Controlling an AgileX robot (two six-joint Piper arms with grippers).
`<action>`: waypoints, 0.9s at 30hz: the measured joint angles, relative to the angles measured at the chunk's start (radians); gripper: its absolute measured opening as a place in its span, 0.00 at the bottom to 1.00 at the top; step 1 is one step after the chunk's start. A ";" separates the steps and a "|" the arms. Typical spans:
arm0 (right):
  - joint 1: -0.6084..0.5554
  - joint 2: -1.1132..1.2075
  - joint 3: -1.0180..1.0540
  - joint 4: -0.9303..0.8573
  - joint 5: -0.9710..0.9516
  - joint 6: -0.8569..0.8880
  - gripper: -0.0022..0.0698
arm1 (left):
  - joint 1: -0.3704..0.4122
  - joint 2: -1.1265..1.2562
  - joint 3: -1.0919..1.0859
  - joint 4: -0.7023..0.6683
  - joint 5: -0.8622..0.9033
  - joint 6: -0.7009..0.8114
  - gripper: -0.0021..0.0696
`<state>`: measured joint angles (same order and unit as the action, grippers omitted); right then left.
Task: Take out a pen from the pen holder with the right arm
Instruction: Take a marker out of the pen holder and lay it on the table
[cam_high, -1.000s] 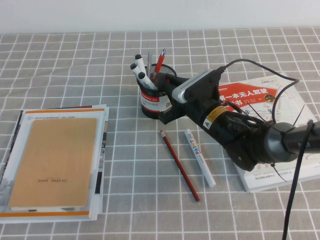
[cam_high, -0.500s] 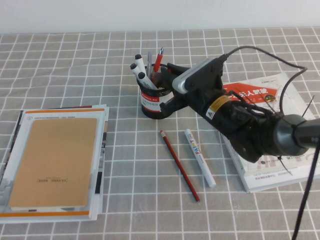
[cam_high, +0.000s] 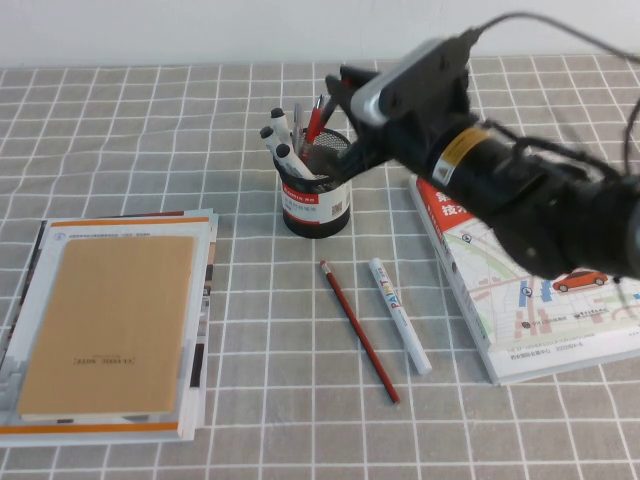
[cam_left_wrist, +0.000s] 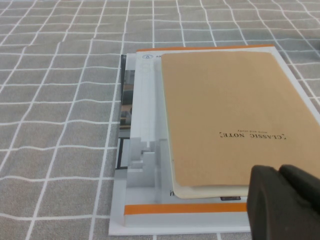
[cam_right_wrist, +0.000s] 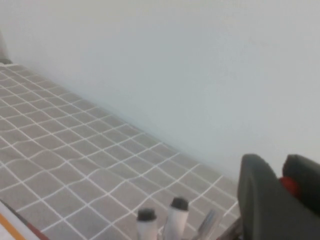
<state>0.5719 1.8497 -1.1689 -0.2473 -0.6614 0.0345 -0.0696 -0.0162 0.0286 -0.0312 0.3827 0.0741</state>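
right claw (cam_right_wrist: 281, 175): clamped on red pen (cam_high: 317, 118) just above pen holder (cam_high: 315, 195) | left claw (cam_left_wrist: 282, 172): together, in front of notebook (cam_left_wrist: 225, 115) left of pen holder | risk: tilted pull could snag markers (cam_high: 283, 152), tipping pen holder

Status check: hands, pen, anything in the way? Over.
Right hand shut on red pen, above holder. Pen's lower end not yet clear of holder. Left hand shut, in front of notebook. Markers stand close beside pen.
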 joint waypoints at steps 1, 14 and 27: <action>0.000 -0.026 0.000 -0.007 0.026 0.000 0.08 | 0.000 0.000 0.000 0.000 0.000 0.000 0.02; 0.000 -0.406 0.000 -0.056 0.583 0.093 0.08 | 0.000 0.000 0.000 0.000 0.000 0.000 0.02; 0.000 -0.467 -0.034 0.204 1.342 0.170 0.08 | 0.000 0.000 0.000 0.000 0.000 0.000 0.02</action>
<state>0.5719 1.3828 -1.2033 -0.0428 0.6803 0.2049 -0.0696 -0.0162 0.0286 -0.0312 0.3827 0.0741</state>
